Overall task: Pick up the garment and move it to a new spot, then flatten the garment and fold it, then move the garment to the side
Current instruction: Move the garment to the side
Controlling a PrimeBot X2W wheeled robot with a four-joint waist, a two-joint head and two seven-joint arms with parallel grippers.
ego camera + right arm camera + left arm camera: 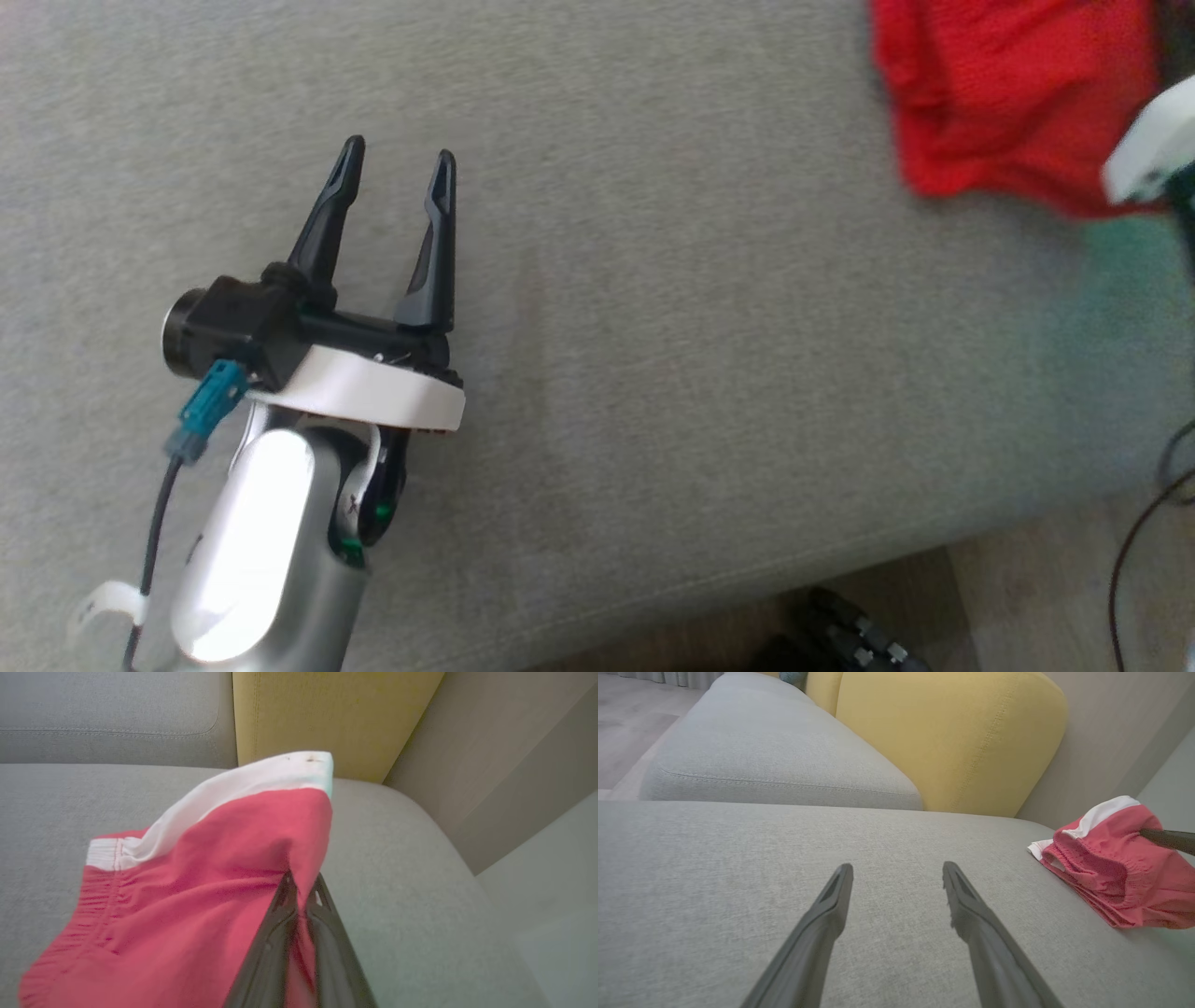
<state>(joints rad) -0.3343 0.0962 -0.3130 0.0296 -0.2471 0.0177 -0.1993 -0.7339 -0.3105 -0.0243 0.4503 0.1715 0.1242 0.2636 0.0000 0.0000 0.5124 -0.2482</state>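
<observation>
Red shorts, upper right of frame, pinched by right pincer, likely for carrying aside; left pincer spread, idle over sofa seat.

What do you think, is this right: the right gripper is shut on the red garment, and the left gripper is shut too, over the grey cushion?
One thing is wrong: the left gripper is open, its jaws apart over the grey cushion, as the left wrist view shows. The right gripper is indeed shut on the red garment.
</observation>
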